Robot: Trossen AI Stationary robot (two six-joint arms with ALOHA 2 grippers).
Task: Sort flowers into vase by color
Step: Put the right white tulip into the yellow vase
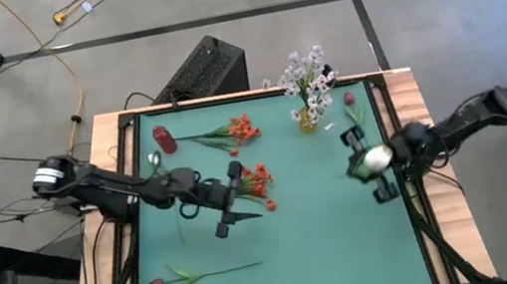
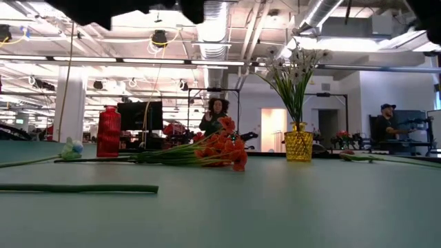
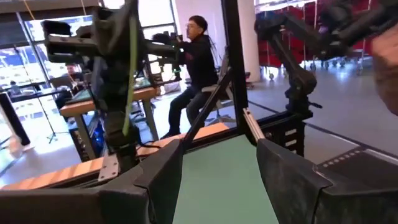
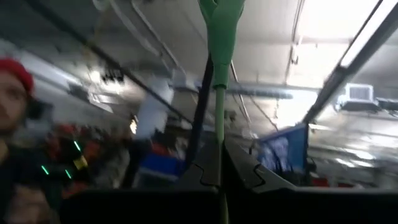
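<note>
High view listed two vases: red (image 1: 164, 139) at 11 o'clock, yellow (image 1: 308, 119) at 12. Left gripper (image 1: 227, 216) spread; right gripper (image 4: 219, 167) pinched one stem (image 4: 219, 93).

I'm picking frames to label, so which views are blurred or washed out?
Right wrist view: background smeared by motion blur, only the green stem between the right end effector fingers reads clearly. Left wrist view: slightly soft, bright windows. Low view: ceiling lights glare. High view: evenly lit.
</note>
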